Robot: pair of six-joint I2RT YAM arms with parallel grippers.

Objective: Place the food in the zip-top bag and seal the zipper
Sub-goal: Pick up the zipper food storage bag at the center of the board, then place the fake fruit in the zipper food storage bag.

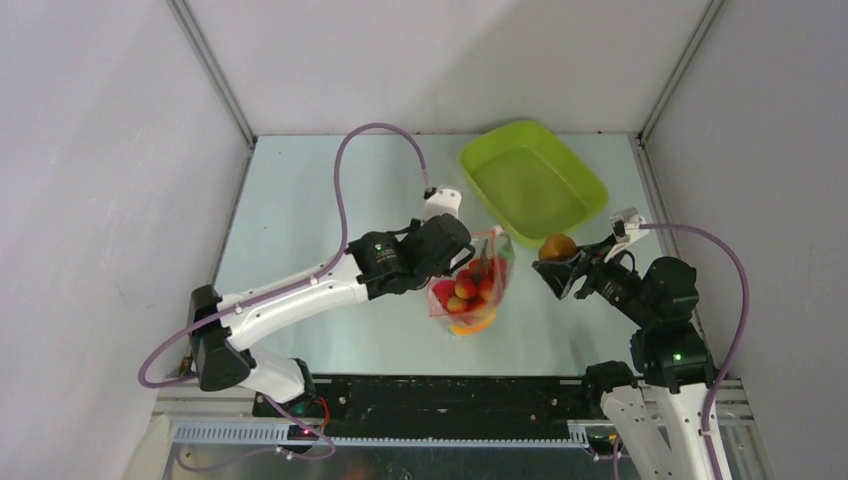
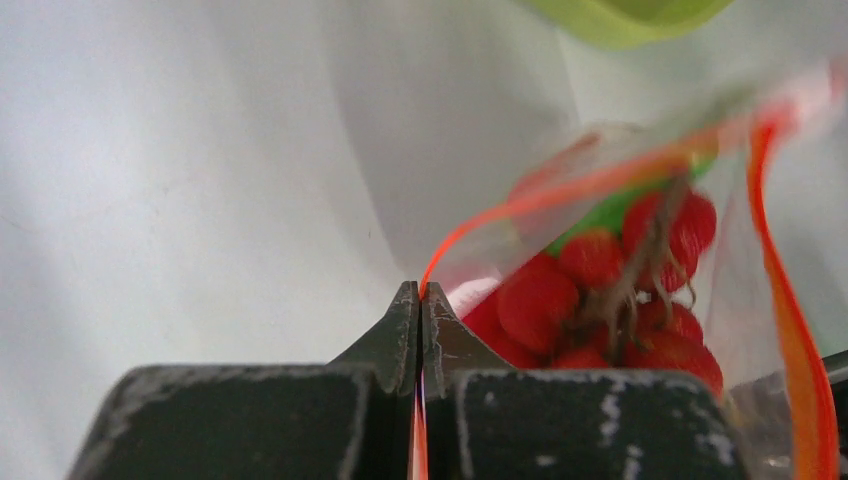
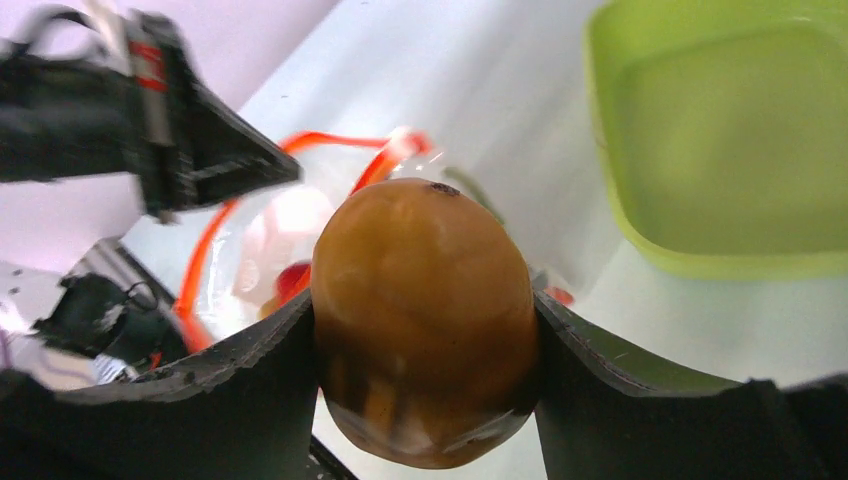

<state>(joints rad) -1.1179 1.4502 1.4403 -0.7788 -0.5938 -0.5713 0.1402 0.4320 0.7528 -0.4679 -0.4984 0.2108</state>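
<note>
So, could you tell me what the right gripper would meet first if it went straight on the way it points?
Probably the open mouth of the zip-top bag, which the left gripper pinches by its zipper; depth is unclear.

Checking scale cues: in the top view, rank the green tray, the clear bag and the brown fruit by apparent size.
1. green tray
2. clear bag
3. brown fruit
The differences are plain in this view, with no ties.
</note>
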